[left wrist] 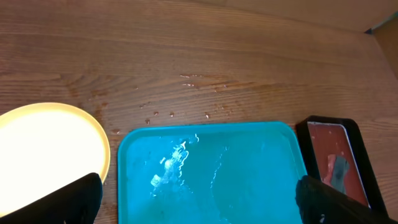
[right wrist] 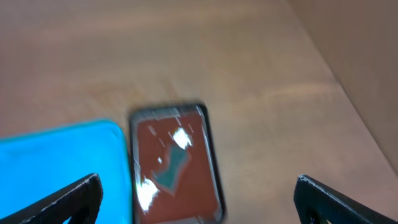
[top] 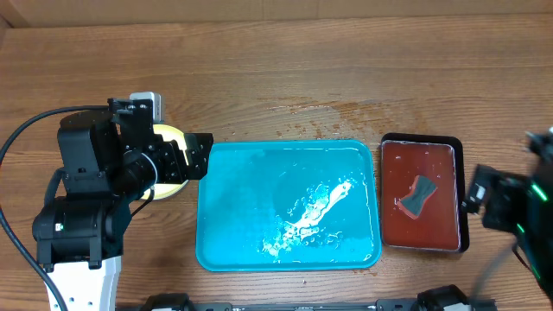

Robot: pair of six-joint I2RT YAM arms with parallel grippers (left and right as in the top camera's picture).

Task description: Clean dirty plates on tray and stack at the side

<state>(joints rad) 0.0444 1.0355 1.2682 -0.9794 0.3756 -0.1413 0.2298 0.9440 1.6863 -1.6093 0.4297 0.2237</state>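
Note:
The turquoise tray [top: 246, 186] lies mid-table, wet with pooled water and holding no plates; it also shows in the left wrist view as the tray [left wrist: 249, 180] and in the right wrist view as the tray [right wrist: 62, 162]. A pale yellow plate [left wrist: 43, 149] sits on the table just left of it, mostly hidden under my left arm overhead, where only the plate's edge [top: 170, 132] shows. My left gripper [top: 206, 155] hangs open over the tray's left edge, nothing between its fingers [left wrist: 81, 199]. My right gripper [top: 473, 197] is open beside the red tray, empty [right wrist: 199, 199].
A dark red, black-rimmed tray [top: 436, 216] stands right of the turquoise one with a grey-green sponge [top: 419, 194] in it. Water droplets [top: 328, 112] dot the wood behind the trays. A black cable [top: 17, 138] loops at the left.

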